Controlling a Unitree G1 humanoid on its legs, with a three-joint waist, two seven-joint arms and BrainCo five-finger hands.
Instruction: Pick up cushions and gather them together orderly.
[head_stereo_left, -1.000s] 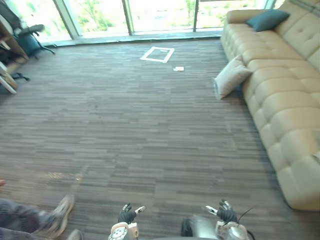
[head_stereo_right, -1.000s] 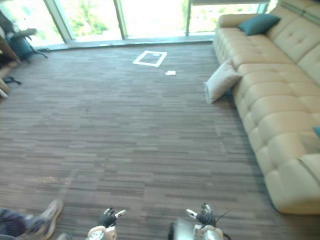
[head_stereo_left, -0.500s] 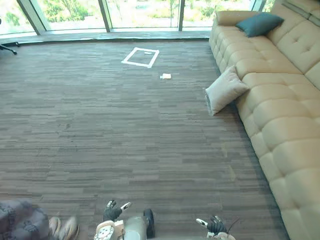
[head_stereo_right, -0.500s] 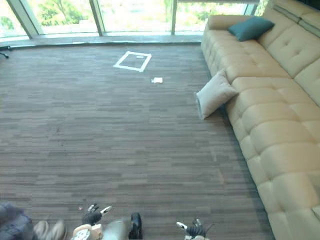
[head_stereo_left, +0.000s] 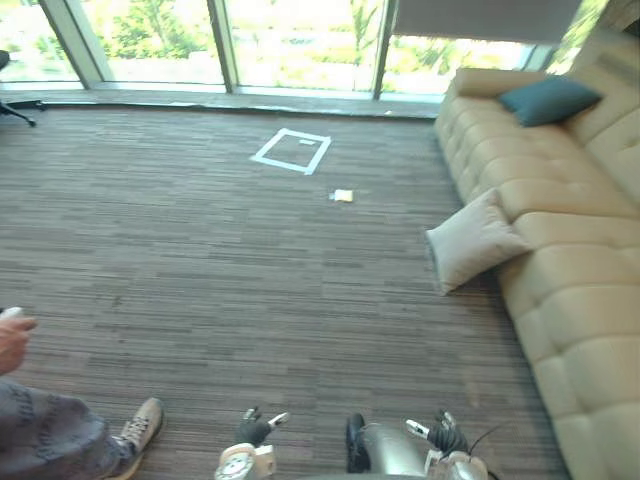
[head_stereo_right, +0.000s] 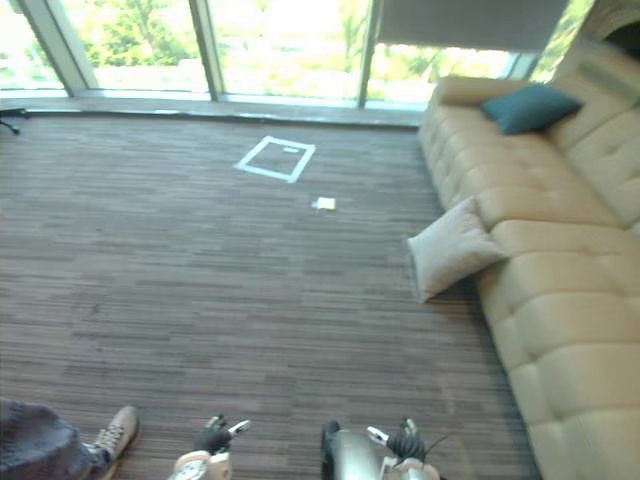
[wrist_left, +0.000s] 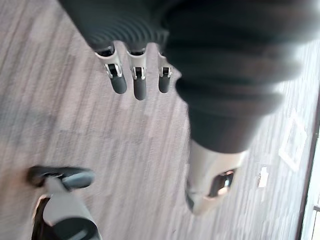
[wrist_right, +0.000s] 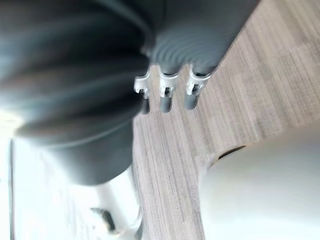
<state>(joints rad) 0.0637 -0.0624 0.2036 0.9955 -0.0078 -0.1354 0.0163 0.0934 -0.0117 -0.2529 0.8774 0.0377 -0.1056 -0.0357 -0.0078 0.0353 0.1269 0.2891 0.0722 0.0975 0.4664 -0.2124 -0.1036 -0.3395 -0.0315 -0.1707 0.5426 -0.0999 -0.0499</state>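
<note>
A beige cushion (head_stereo_left: 475, 240) lies on the carpet, leaning against the front of the long beige sofa (head_stereo_left: 570, 300). A teal cushion (head_stereo_left: 548, 98) rests on the sofa's seat at its far end. My left hand (head_stereo_left: 255, 430) and right hand (head_stereo_left: 445, 437) hang low at the near edge of the eye views, well short of both cushions. In the left wrist view the fingers (wrist_left: 135, 80) are straight over bare carpet and hold nothing. The right hand's fingers (wrist_right: 165, 95) are straight too, with nothing in them.
A white tape square (head_stereo_left: 292, 150) and a small white scrap (head_stereo_left: 343, 195) mark the carpet ahead. Windows run along the far wall. A person stands at my near left, with a hand (head_stereo_left: 10, 340) and a shoe (head_stereo_left: 135, 430) in view.
The whole picture has shifted, so the camera has moved; the cushions lie where they were. The person's hand now shows at the left edge. Both my hands still hang empty.
</note>
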